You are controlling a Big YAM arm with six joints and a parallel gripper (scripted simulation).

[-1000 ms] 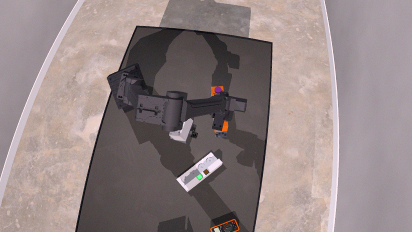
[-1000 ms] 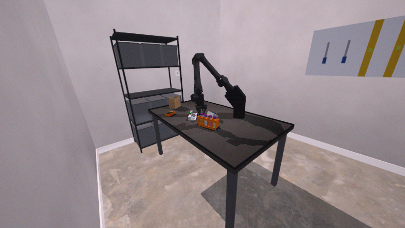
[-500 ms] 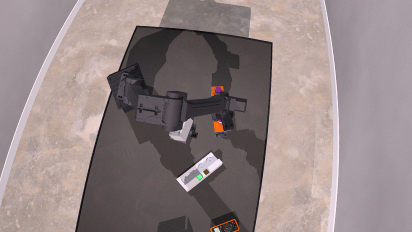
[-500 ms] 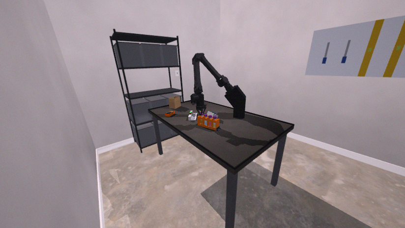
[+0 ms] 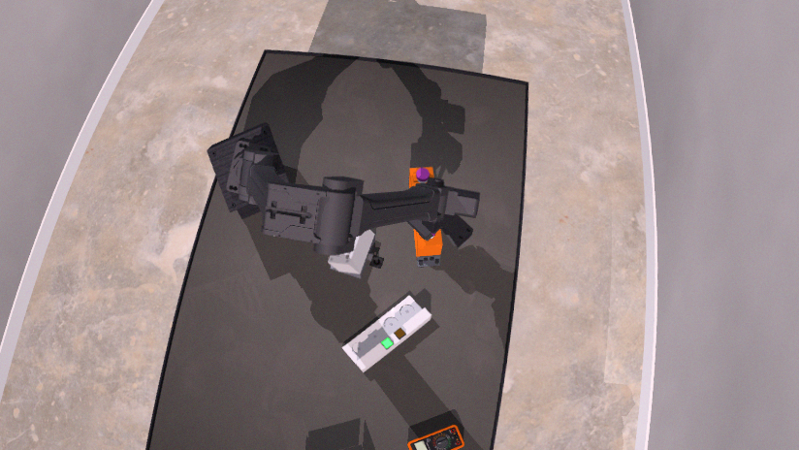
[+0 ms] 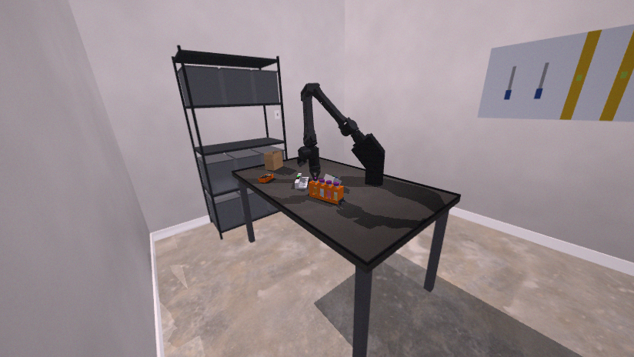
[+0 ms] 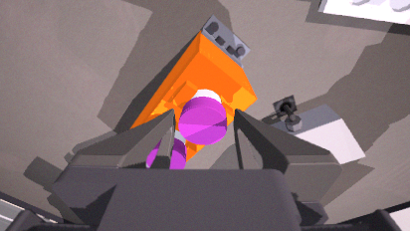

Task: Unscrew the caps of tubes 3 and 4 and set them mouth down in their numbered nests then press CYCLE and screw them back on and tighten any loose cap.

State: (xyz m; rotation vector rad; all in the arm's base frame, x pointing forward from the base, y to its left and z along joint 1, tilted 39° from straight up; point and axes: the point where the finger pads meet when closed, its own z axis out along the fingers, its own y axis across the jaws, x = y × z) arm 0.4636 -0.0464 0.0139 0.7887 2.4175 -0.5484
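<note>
Last cap between parted fingers, green lamp lit

The purple cap at the tray end of the row, which I judge to be tube 4's cap [image 7: 203, 121], sits on its tube in the orange decapping station [image 5: 428, 247] [image 6: 340, 195] [image 7: 214, 65]. The end effector [image 5: 431, 233] [image 6: 315, 177] [image 7: 204, 115] stands partly open around it, a slim gap at either side, holding nothing. Beside it is tube 3's cap [image 6: 322, 181] [image 7: 154, 156]. Farther out on the bench [image 5: 268, 391] [image 6: 310, 212] [image 7: 40, 75], the cap tray [image 5: 416, 322] [image 6: 298, 184] [image 7: 363, 14] shows its green lamp [image 5: 387, 342] [image 6: 298, 175] lit. The step in hand is probably tightening or checking caps.

A closing grip set off-centre could tilt this cap and cross its thread; too light a grip could slip round and leave it loose. The left finger runs close to tube 3's cap and might knock it on a turn. Pressing READY before every cap is tight would end the job too soon.

The wrist view shows the side gaps and the white neck below the cap; from above, the arm covers nearly all of that. The exterior view alone shows four capped tubes. None proves tightness.

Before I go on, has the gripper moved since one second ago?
Yes. In the top view, the gripper has turned: its dark body, then over the orange rack, now sticks out past the rack's right side.
</note>
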